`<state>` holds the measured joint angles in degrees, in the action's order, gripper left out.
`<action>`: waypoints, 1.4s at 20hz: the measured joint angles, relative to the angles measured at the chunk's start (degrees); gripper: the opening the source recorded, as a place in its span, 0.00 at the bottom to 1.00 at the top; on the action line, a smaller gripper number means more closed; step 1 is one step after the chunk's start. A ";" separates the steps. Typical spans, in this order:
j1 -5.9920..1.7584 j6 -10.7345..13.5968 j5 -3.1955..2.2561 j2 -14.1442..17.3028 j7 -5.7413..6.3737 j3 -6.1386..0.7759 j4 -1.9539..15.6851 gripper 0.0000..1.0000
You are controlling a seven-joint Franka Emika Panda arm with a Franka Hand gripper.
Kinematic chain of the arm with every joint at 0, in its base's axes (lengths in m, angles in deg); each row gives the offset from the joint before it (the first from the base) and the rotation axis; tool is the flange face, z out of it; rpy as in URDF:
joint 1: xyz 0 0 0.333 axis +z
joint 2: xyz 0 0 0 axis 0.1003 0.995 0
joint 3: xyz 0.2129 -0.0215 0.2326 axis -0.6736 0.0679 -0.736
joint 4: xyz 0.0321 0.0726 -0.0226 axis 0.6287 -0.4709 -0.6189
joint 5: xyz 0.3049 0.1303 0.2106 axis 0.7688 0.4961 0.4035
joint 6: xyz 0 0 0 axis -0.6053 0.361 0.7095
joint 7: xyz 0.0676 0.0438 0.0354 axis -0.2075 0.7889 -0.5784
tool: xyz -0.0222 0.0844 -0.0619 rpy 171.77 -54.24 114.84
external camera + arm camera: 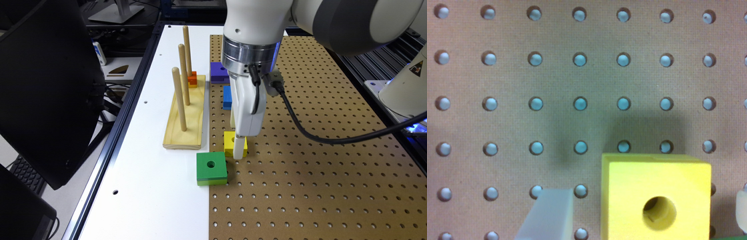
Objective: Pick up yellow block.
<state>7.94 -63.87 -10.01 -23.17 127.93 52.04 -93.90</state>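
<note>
Pegboard tabletop [333,186], near to far: one green block [211,167], one yellow block [656,195] on the board just behind it, tool [642,210] fingers apart astride it. Looks light, rigid, painted slick; pinch flat opposite sides. Beyond: one blue block [227,97], one purple block [218,72], one three-peg base [185,116].

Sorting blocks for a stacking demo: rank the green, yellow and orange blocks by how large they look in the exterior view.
1. green block, though it sits nearest the camera.
2. yellow block, partly hidden behind the gripper.
3. orange block, clearly smallest, though farthest away.
</note>
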 joint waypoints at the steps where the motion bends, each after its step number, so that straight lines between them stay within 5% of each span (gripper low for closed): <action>1: 0.00 0.00 0.00 0.02 0.00 0.01 0.01 1.00; 23: 0.04 -1.30 -1.04 4.24 0.03 0.44 1.75 1.00; 24: -0.01 -1.30 -1.04 4.22 0.03 0.45 1.73 0.00; 28: -0.01 -1.30 -1.04 4.22 0.03 0.45 1.73 0.00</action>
<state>7.92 -65.17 -11.05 -18.95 127.96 52.49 -92.16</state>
